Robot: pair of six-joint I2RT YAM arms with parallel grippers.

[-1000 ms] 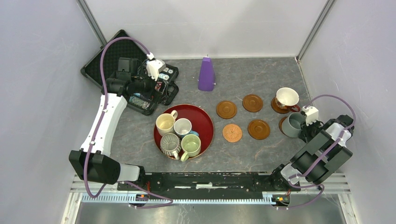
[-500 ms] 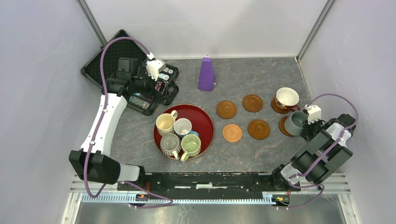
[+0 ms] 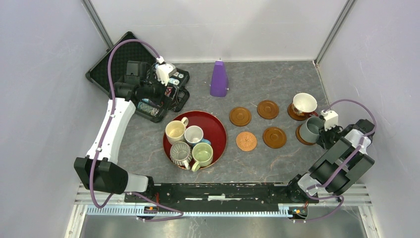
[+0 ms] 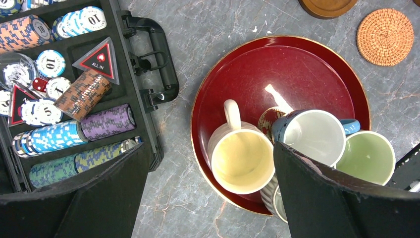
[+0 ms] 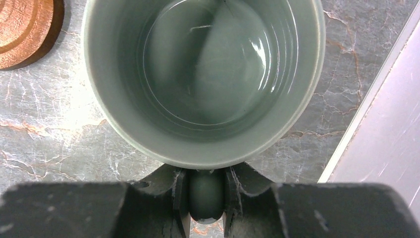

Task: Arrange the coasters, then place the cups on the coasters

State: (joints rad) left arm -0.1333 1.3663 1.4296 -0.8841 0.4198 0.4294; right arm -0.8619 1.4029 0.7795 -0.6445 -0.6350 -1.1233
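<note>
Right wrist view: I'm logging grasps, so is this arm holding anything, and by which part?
Yes: the right gripper holds the grey-blue mug by its handle, with the fingers pinched on either side of it.

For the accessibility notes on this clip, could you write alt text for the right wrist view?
The right gripper is shut on the handle of an empty grey-blue mug, seen from straight above. Grey marbled table shows around it, with part of a brown coaster in the upper left corner.
</note>
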